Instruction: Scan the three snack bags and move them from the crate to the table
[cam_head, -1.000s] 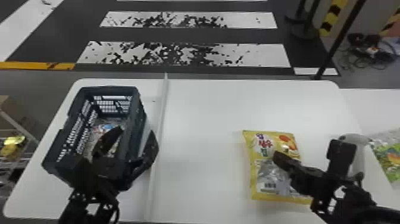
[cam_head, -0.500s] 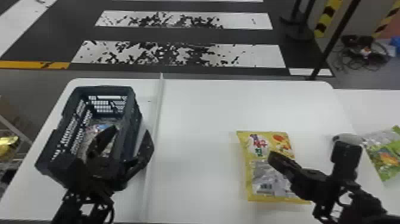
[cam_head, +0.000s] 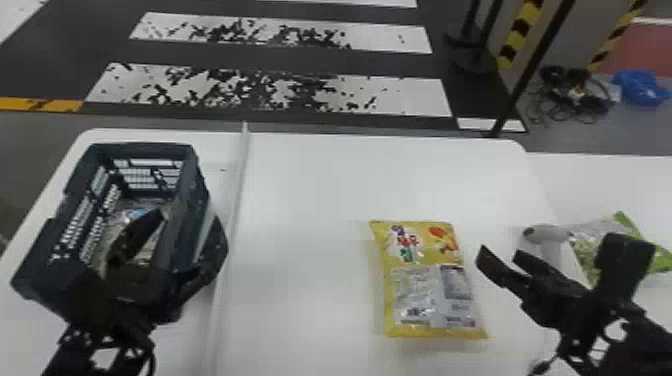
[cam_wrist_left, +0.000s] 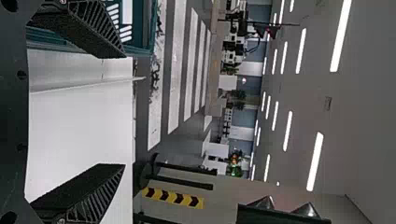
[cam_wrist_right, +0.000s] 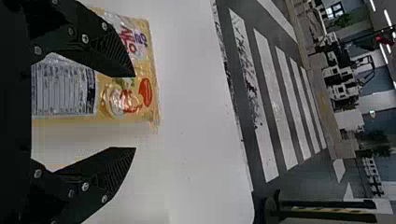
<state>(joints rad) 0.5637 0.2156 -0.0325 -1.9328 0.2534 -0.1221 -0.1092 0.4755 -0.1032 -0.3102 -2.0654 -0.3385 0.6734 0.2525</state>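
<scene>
Yellow snack bag (cam_head: 430, 260) laid out on the white table (cam_head: 305, 190)

The bag is placed flat on the table's right half, near the right gripper (cam_head: 500, 251), whose fingers are spread wide with nothing gripped. The left gripper (cam_head: 191, 220) is also held well open and empty, seen against the dark crate (cam_head: 137, 147) at the table's left side. A packet (cam_head: 134, 215) is contained in the crate. The surface is crossed lengthwise by a raised pale strip (cam_head: 231, 220). A green-edged bag (cam_head: 585, 250) is set on an adjoining white surface (cam_head: 600, 182), and beside it a pale scanner (cam_head: 546, 233) is seen. Beyond, the dark floor is marked with worn white stripes (cam_head: 270, 92); cables (cam_head: 575, 95) are heaped near a blue object (cam_head: 640, 87). The room is lit by ceiling lights (cam_wrist_left: 341, 35).
</scene>
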